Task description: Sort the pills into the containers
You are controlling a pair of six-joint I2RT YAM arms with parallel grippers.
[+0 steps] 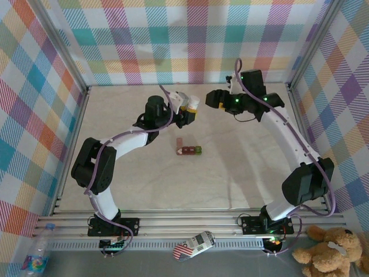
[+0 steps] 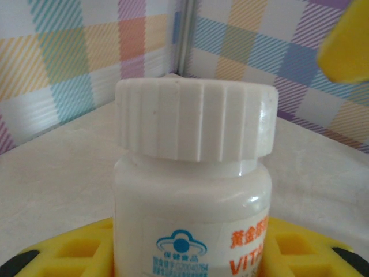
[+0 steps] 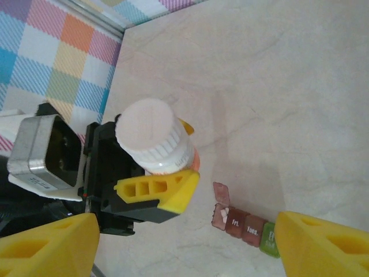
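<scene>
A: Left fingers (image 3: 157, 193); state to be entered?

B: Closed on the white bottle (image 3: 153, 135); one yellow finger is seen on either side of its body, below the ribbed cap (image 2: 196, 118); blue and orange print is noted on the label, only partly legible; whether the bottle touches the surface (image 1: 242, 173) cannot be told

A: Right fingers (image 3: 323, 245)?

B: Spread wide, nothing held between them; they are placed near the bottle, just to its right in the top view; the cap is looked down on from the right wrist view

A: Containers (image 1: 188, 150); position to be logged?

B: Recorded lying on the pale surface, about midway across it, nearer the front edge than the bottle and well apart from both sets of fingers; a short row of joined compartments is noted, dark red with a green compartment (image 3: 268, 238) at one end; small white lettering is made out on the closed tops; at the red end farthest from the green, one lid (image 3: 220, 190) is stood open; small white pills (image 3: 222, 214) are seen inside that compartment; the remaining compartments are seen shut
</scene>
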